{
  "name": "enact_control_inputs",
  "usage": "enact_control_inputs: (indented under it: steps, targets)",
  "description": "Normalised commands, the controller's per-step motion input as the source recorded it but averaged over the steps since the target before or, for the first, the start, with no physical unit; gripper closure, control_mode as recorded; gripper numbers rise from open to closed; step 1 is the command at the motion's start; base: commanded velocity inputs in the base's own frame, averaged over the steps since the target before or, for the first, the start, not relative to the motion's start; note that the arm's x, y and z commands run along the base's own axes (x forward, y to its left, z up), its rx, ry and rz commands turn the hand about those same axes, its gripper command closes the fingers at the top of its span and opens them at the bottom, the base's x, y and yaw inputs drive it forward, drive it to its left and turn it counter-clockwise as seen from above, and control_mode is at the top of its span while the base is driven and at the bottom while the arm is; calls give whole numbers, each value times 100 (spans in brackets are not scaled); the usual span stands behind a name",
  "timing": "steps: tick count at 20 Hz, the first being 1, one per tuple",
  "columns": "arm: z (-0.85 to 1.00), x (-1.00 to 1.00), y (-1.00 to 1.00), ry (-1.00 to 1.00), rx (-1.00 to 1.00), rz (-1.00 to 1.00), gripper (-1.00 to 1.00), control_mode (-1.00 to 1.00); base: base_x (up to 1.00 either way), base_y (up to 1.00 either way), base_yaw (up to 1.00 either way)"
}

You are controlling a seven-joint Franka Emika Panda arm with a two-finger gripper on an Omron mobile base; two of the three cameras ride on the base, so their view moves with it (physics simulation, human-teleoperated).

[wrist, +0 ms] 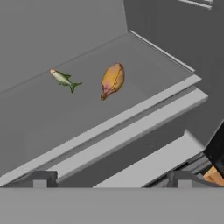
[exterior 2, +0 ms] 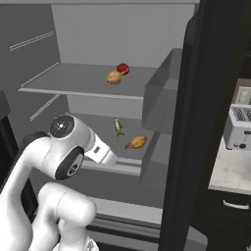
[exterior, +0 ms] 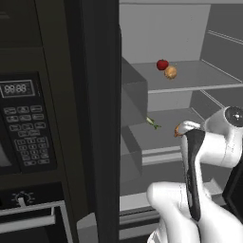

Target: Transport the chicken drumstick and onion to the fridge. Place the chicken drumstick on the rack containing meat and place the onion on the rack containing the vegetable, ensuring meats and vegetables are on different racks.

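Observation:
The fridge [exterior: 204, 80] stands open in front of me. The onion [exterior: 171, 72] [exterior 2: 113, 77] rests on its upper shelf beside a round red fruit [exterior: 162, 64] [exterior 2: 123, 68]. One shelf lower, the golden-brown chicken drumstick [wrist: 112, 80] [exterior 2: 137, 142] lies free next to a small green fish [wrist: 63, 78] [exterior 2: 118, 127]; in the left base view my arm partly covers the drumstick [exterior: 178, 129]. My gripper [wrist: 111, 180] is open and holds nothing, drawn back in front of that lower shelf's edge, apart from the drumstick.
Grey door bins [exterior: 135, 95] [exterior 2: 159, 103] flank the shelves. A black wall oven with a keypad [exterior: 23, 118] stands left of the fridge. To its right, a toaster [exterior 2: 240, 127] sits on a pale counter. The lower shelf's front lip [wrist: 131, 127] lies between my fingers and the food.

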Motion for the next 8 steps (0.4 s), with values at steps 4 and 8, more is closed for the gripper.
enact_control_inputs:
  steps: [4, 8]
  targets:
    - [91, -100, 26, 10, -3, 2, -100, -100, 0, 0, 0]
    - [100, -99, 34, 0, -6, 0, -100, -100, 0, 0, 0]
